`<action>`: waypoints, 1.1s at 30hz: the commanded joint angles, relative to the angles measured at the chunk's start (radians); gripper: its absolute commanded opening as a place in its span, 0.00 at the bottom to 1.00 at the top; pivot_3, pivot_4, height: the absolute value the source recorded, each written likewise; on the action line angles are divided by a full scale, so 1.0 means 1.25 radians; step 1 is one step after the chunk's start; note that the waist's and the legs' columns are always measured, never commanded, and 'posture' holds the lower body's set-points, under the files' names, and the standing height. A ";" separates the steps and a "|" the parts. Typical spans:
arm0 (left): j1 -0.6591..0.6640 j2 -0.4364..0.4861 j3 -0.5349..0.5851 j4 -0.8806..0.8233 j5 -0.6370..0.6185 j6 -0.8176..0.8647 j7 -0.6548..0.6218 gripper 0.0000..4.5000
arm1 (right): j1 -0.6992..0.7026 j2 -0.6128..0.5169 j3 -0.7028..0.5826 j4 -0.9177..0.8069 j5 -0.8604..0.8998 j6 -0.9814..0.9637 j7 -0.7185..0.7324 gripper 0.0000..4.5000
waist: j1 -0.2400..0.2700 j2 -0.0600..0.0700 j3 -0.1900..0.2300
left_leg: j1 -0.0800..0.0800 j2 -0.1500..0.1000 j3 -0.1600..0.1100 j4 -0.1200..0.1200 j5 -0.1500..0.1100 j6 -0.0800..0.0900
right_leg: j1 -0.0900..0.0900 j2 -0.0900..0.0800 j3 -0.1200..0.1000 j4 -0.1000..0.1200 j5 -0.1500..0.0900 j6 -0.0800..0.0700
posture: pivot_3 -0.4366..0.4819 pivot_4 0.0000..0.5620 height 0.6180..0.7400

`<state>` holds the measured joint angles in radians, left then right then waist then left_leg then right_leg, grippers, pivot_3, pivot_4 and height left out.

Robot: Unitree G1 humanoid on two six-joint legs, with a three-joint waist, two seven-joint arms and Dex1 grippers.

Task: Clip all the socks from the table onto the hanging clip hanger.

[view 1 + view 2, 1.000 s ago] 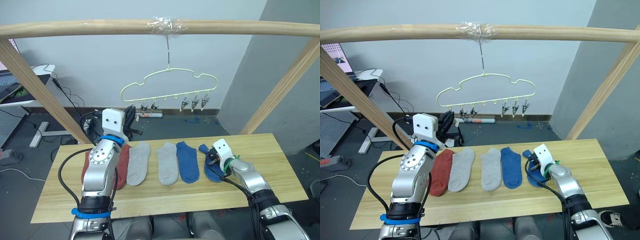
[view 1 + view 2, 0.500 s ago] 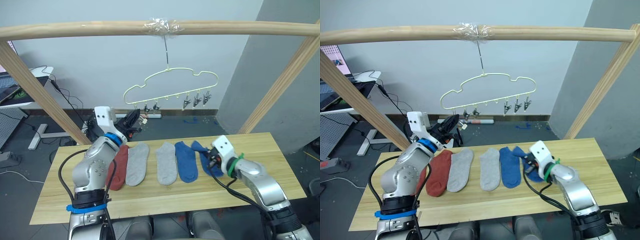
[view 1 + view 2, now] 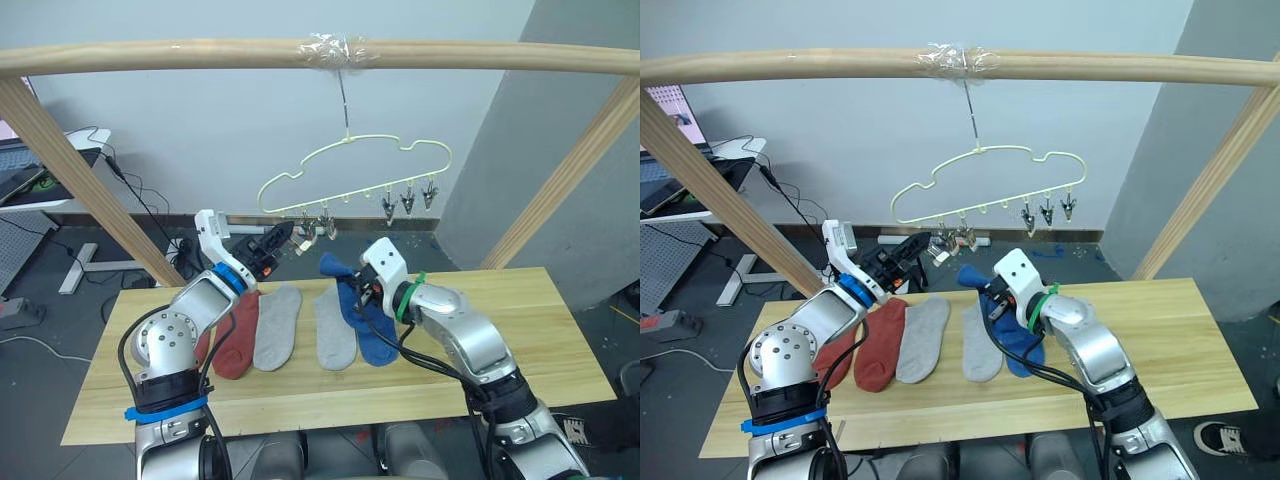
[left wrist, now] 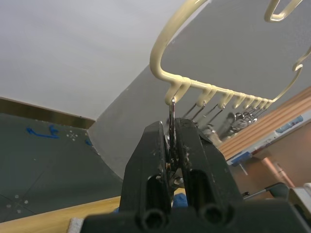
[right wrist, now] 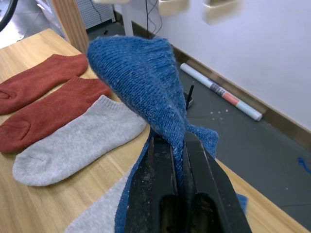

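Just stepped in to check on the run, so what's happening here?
The robot is hanging socks. Its right gripper holds a blue sock lifted off the table, near the clip hanger. The left gripper is pinched on one of the hanger's metal clips. No sock hangs on the hanger. Two red socks, two grey socks and another blue sock lie on the table.

Right gripper (image 5: 176,145) lifted blue sock (image 3: 345,285) off table (image 3: 560,330), carried it toward clip hanger (image 3: 355,175). Left gripper (image 4: 171,141) shifted, clamped hanger's end clip (image 4: 171,128).
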<state>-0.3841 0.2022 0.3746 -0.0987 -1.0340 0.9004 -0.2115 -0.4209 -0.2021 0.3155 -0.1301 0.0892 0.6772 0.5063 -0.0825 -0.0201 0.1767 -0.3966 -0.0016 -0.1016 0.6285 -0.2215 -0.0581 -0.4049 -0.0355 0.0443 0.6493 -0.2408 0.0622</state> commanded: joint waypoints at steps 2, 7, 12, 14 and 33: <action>0.005 0.003 -0.011 -0.034 -0.001 -0.010 0.004 0.00 | -0.039 0.017 0.005 0.009 -0.003 -0.029 0.001 0.01 | 0.000 0.000 0.000 | 0.000 0.000 0.000 0.000 0.000 0.000 | 0.000 0.000 0.000 0.000 0.001 -0.002 | 0.42 0.24 1.00; 0.027 0.003 -0.024 -0.057 -0.005 -0.014 0.007 0.00 | -0.065 0.035 0.004 0.023 0.000 -0.035 -0.002 0.01 | 0.000 0.000 0.000 | 0.000 0.000 0.000 0.000 0.000 0.000 | 0.000 0.000 0.000 0.000 0.001 -0.002 | 0.43 0.24 1.00; 0.026 0.005 -0.022 -0.056 -0.002 -0.020 0.012 0.00 | -0.084 0.053 -0.004 0.014 0.008 -0.024 -0.009 0.01 | 0.001 0.000 0.000 | 0.000 0.000 0.000 0.000 0.000 0.000 | 0.000 0.000 0.000 0.000 0.001 -0.002 | 0.43 0.25 1.00; 0.021 0.004 -0.023 -0.054 -0.002 -0.022 0.014 0.00 | -0.090 0.060 -0.004 0.010 0.010 -0.017 -0.010 0.01 | 0.001 0.000 0.000 | 0.000 0.000 0.000 0.000 0.000 0.000 | 0.000 0.000 0.000 0.000 0.001 -0.002 | 0.43 0.24 1.00; 0.055 0.025 -0.068 -0.091 0.053 -0.058 -0.014 0.65 | -0.087 0.089 0.007 0.038 0.009 -0.010 -0.013 0.00 | 0.002 0.000 0.000 | 0.000 0.000 0.000 0.000 0.000 0.000 | 0.000 0.000 0.000 0.000 0.001 -0.002 | 0.44 0.24 1.00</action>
<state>-0.3108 0.2216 0.2842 -0.1623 -0.9663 0.8407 -0.2219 -0.5226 -0.0991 0.3190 -0.0682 0.0981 0.6836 0.4922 -0.0806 -0.0200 0.1768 -0.3972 -0.0016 -0.1020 0.6283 -0.2215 -0.0581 -0.4053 -0.0354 0.0439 0.6493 -0.2392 0.0594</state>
